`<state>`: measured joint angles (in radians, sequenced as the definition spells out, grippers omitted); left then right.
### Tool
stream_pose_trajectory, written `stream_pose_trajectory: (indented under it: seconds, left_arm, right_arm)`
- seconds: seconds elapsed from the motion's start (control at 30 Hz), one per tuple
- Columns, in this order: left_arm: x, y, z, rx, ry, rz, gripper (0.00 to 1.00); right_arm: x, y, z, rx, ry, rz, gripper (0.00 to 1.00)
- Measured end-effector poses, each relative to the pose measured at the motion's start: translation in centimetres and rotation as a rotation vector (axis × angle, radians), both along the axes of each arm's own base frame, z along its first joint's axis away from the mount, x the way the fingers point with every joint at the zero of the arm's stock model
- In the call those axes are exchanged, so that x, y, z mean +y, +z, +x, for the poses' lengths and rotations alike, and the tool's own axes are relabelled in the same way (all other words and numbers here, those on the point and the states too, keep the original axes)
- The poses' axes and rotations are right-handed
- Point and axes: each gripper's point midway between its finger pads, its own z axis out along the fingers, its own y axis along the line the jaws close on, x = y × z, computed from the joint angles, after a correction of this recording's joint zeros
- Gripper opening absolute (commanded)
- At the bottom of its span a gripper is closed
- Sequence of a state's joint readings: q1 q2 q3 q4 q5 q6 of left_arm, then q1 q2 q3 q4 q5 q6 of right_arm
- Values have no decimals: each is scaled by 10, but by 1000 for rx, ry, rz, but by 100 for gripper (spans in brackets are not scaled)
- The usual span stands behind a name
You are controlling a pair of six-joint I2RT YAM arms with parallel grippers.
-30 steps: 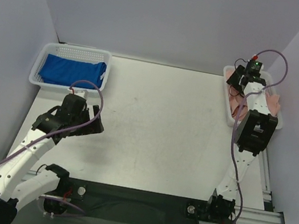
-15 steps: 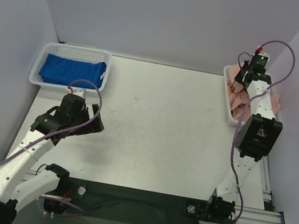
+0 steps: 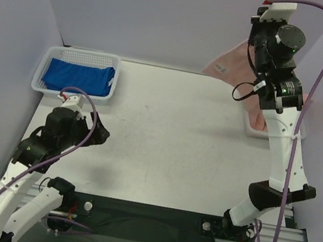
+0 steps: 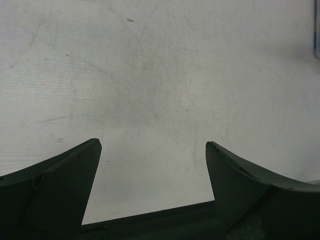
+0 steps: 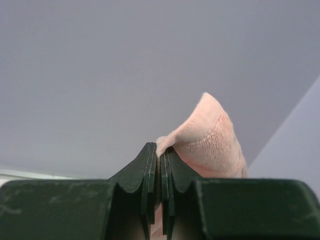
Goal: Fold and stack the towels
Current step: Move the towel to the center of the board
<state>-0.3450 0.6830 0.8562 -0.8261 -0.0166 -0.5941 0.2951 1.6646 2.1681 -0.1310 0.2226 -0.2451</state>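
Right wrist, nubby salmon towel [image 5: 215, 140], peaked fold

Pale lavender walls [image 3: 167, 15], scuffed white table [image 3: 172, 129]

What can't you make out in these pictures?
Top view: right arm covers most of the right basket; contents unseen.
Top view: the arm hides part of the pink towel; right wrist view shows only a pinched fold.
Top view: blue towel too small to count layers.
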Motion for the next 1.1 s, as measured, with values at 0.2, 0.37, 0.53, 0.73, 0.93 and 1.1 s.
stream_pose_trajectory:
  seconds: [0.2,0.37,0.53,0.73,0.93,1.1]
  left_arm:
    - [0,19,-14,-83,-23,-42,97]
    - [2,30,-30,-124,-40,-68,97]
    - [7,40,-48,-161,-50,-87,97]
    - [13,47,-66,-179,-53,-95,98]
    - [19,42,-81,-157,-49,-84,98]
    - [33,44,-91,-181,-1,-61,97]
  right_arm:
    - [71,57,-63,-149,175,-105,0]
    - [139,80,-92,-248,300,-172,0]
    - [207,99,-117,-368,401,-198,0]
    - [276,72,-139,-374,494,-233,0]
    - [335,-106,-160,-54,610,-374,0]
    - [348,-285,-206,379,728,-415,0]
